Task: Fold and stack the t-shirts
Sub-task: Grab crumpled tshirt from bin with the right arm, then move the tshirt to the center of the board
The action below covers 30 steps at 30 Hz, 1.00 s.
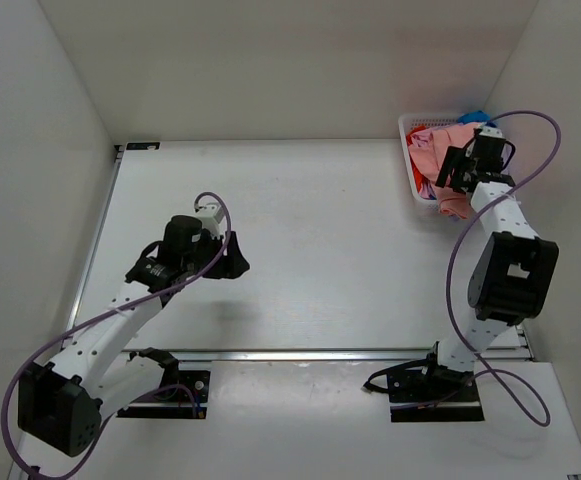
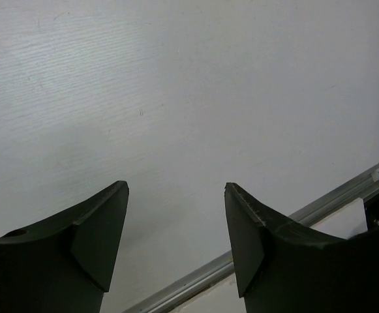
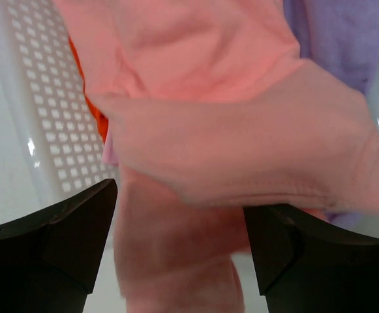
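Right gripper (image 3: 179, 195) is up at 2 o'clock, fingers spread wide over the salmon-pink t-shirt (image 3: 228, 150) hanging out of the white basket (image 3: 45, 117). Left gripper (image 2: 176, 195), also spread, hovers over the table (image 2: 176, 78) around 9 o'clock.

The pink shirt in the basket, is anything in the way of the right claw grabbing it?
No, nothing visible is in the way. The right gripper is open, right at the salmon-pink shirt, which lies on top of the other shirts in the white basket.
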Available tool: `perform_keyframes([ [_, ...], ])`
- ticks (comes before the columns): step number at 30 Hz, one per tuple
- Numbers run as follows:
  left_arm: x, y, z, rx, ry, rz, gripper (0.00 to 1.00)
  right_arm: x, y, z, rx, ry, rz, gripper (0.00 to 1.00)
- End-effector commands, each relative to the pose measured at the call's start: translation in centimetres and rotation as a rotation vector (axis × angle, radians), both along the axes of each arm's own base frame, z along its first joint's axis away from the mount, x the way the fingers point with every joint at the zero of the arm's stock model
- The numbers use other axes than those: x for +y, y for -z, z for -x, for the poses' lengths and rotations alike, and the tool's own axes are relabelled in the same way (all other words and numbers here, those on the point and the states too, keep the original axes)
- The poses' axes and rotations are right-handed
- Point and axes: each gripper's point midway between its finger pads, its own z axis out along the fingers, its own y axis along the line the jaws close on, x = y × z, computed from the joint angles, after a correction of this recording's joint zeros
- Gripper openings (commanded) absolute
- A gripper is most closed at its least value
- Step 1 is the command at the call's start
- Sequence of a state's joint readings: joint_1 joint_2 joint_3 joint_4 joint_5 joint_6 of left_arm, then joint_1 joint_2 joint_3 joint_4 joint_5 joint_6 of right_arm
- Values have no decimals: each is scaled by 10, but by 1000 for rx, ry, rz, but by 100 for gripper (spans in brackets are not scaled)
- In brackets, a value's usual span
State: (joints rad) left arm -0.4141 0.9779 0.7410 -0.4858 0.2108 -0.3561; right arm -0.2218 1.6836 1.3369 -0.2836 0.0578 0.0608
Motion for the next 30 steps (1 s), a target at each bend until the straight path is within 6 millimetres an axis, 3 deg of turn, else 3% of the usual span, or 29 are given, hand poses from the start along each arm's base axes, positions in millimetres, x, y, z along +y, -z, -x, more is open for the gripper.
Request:
perform_keyframes([
  [1, -2, 5, -9, -27, 14, 0, 71, -18, -31, -43, -127, 40, 29, 75],
  [5, -2, 14, -10, -14, 14, -7, 71, -24, -30, -66, -144, 64, 31, 75],
  [8, -2, 19, -9, -4, 12, -6, 72, -28, -42, -81, -194, 47, -7, 68],
  [9, 0, 16, -10, -12, 2, -2, 72, -29, -42, -83, -193, 33, -26, 40],
  [11, 0, 16, -8, -11, 4, -7, 72, -21, -65, -90, -215, -25, -75, 0],
  [14, -1, 8, -6, -25, 2, 6, 72, 3, -120, -77, -310, -90, -62, 0],
  [15, -2, 4, -6, -33, -2, 16, 71, 15, -147, -65, -357, -114, -33, 0],
  [16, -1, 4, -4, -28, -3, 16, 72, 30, -190, -51, -447, -142, 14, 0],
  [17, -3, -1, -2, -31, -2, 23, 71, 39, -210, -43, -490, -161, 33, 0],
  [19, -4, -9, 3, -46, -2, 42, 71, 70, -288, -2, -646, -223, 66, 0],
  [20, -4, -10, 5, -43, -4, 45, 71, 78, -304, 11, -682, -223, 57, 0],
  [21, -4, -13, 9, -47, -5, 61, 71, 93, -335, 35, -758, -262, 63, 0],
  [23, -6, -13, 21, -41, 8, 87, 71, 118, -399, 104, -942, -306, 90, 0],
  [24, -6, -16, 26, -47, 13, 105, 71, 123, -410, 119, -983, -312, 92, 0],
  [26, -2, -16, 36, -46, 8, 119, 70, 130, -445, 177, -1092, -325, 78, 0],
  [30, 10, -30, 48, -82, 3, 117, 71, 123, -471, 240, -1146, -341, 110, 0],
])
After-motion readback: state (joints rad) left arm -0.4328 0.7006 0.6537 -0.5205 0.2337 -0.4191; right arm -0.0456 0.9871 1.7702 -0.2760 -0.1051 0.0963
